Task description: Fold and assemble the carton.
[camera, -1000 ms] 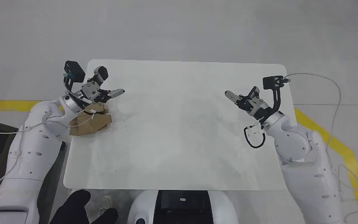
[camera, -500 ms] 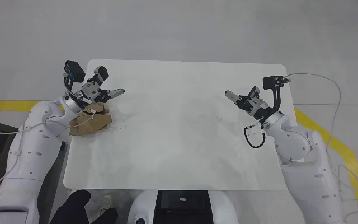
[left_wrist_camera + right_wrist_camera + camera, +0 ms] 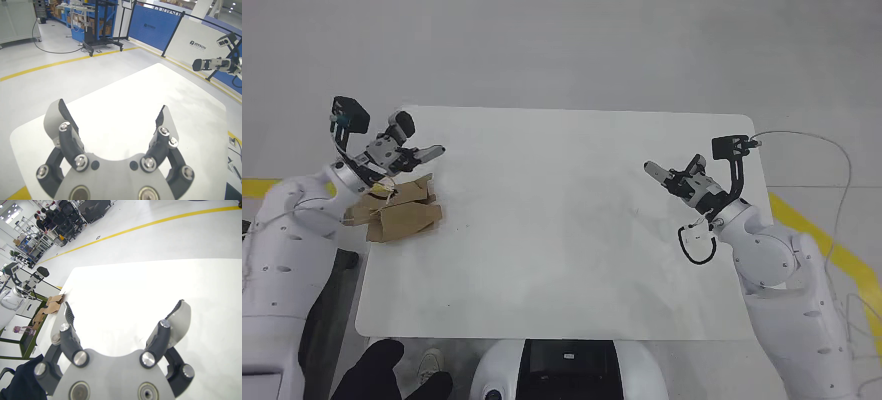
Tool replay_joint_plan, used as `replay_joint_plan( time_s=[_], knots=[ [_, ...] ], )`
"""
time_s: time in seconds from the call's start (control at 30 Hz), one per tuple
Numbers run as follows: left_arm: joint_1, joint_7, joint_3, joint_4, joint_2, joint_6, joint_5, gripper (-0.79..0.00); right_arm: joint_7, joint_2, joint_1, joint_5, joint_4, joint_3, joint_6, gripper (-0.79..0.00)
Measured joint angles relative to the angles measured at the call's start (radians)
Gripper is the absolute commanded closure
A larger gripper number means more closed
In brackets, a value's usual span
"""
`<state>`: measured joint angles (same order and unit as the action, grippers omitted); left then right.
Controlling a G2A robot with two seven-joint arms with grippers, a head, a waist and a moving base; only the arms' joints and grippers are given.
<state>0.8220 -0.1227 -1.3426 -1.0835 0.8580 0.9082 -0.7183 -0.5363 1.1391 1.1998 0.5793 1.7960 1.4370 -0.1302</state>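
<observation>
The brown carton (image 3: 402, 210), lying at the tabletop (image 3: 572, 250) edge just under the wide-open, empty left gripper (image 3: 111, 111) and far from the wide-open, empty right gripper (image 3: 122, 306), is judged light and bendy, best pinched by a thin flap.

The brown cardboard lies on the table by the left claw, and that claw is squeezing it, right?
No. The left claw is open and holds nothing; the left wrist view shows it. The brown cardboard does lie on the table by that claw.
</observation>
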Motion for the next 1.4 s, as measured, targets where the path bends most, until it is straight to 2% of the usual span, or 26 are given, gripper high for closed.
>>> replay_joint_plan(
  time_s=[0.13, 0.27, 0.47, 0.63, 1.4],
  knots=[
    [-0.026, -0.062, -0.047, 0.058, -0.015, -0.022, -0.027, -0.785, 0.0, 0.0, 0.0, 0.0, 0.0, 0.0, 0.0, -0.785],
    [-0.044, -0.068, -0.077, 0.145, -0.022, -0.063, -0.021, -0.785, 0.0, 0.0, 0.0, 0.0, 0.0, 0.0, 0.0, -0.785],
    [-0.089, -0.127, -0.102, 0.27, -0.027, -0.074, 0.052, -0.785, 0.0, 0.0, 0.0, 0.0, 0.0, 0.0, 0.0, -0.785],
    [-0.116, -0.126, -0.112, 0.332, -0.033, -0.106, 0.027, -0.785, 0.0, 0.0, 0.0, 0.0, 0.0, 0.0, 0.0, -0.785],
    [-0.118, -0.123, -0.112, 0.338, -0.033, -0.113, 0.023, -0.785, 0.0, 0.0, 0.0, 0.0, 0.0, 0.0, 0.0, -0.785]
  ],
)
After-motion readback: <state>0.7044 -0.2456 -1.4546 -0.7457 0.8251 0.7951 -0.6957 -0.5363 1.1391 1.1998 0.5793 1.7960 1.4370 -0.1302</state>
